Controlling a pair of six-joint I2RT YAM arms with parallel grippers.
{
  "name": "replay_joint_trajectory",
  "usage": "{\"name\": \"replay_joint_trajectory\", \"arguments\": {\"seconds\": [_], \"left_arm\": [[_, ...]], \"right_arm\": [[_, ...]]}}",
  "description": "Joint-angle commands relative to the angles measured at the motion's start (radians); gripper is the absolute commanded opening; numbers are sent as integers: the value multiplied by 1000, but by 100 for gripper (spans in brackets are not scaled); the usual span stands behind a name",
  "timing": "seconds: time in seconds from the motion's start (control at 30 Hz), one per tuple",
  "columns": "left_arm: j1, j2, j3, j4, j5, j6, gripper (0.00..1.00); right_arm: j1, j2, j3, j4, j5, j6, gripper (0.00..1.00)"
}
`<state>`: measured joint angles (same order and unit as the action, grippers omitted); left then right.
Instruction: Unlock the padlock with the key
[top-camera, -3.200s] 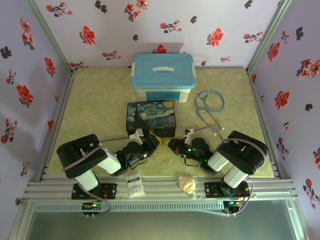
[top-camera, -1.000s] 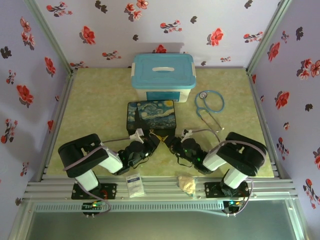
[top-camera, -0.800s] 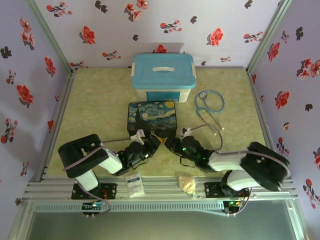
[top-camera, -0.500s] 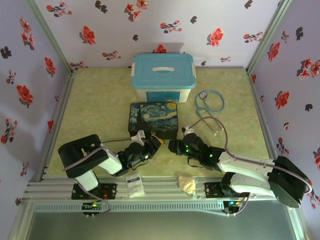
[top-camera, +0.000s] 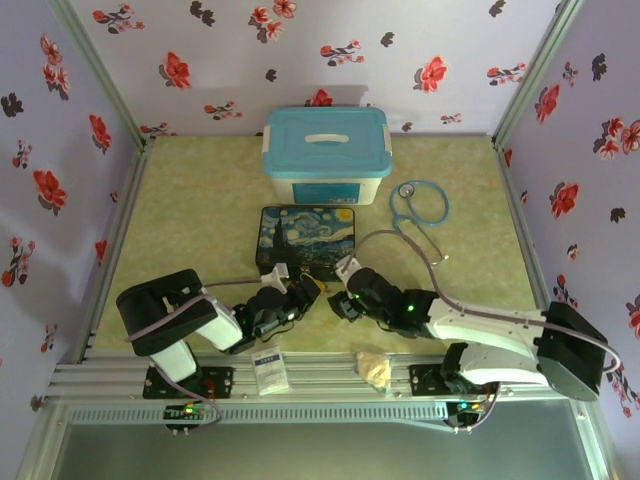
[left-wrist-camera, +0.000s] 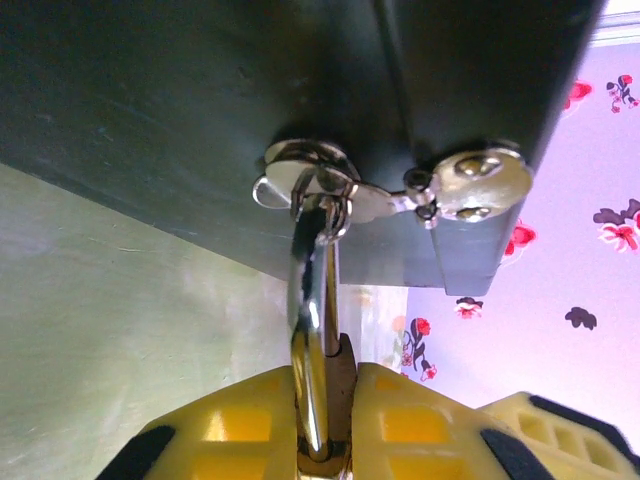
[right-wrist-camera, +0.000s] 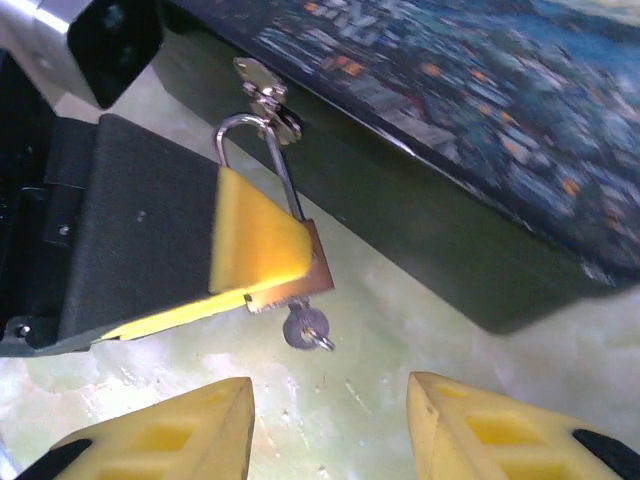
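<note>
As left gripper (left-wrist-camera: 325, 415) pinches tiny brass padlock (right-wrist-camera: 315, 268), silver shackle (right-wrist-camera: 255, 125) hooked through clasp (right-wrist-camera: 262, 85) of starry-night box (right-wrist-camera: 500, 90), we note small dark grey key (right-wrist-camera: 305, 327) seated in its base, long axis pointing at right gripper (right-wrist-camera: 330, 425). Right gripper spread, nearer, key just ahead, untouched.

Brass-gold padlock (right-wrist-camera: 315, 275), silver shackle (right-wrist-camera: 290, 190), dark grey key (right-wrist-camera: 305, 328). Blue-yellow starry-night swirl print on box (top-camera: 305, 238) — teal lid (top-camera: 326, 140), white bin (top-camera: 326, 188). Lilac walls (top-camera: 150, 40), red flowers (top-camera: 432, 70).
</note>
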<state>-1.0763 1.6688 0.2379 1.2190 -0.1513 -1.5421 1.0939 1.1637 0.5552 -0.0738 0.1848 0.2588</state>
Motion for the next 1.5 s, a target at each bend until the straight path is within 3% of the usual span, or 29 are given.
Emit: {"name": "replay_joint_trajectory", "arguments": {"seconds": [0.0, 0.27, 0.77, 1.1, 1.37, 1.47], "left_arm": [[-10, -18, 0, 82, 22, 23, 0], [-9, -17, 1, 82, 27, 21, 0], [-7, -45, -23, 83, 50, 10, 0], [-8, -37, -25, 84, 59, 9, 0], [-8, -20, -31, 85, 58, 12, 0], [-8, -19, -31, 85, 60, 13, 0]], "right_arm": [[24, 58, 33, -11, 33, -161, 44], [38, 146, 8, 103, 19, -219, 44], [109, 262, 21, 223, 295, -326, 27], [111, 321, 11, 289, 233, -259, 17], [109, 271, -83, 432, 196, -178, 13], [89, 259, -98, 444, 127, -154, 10]]}}
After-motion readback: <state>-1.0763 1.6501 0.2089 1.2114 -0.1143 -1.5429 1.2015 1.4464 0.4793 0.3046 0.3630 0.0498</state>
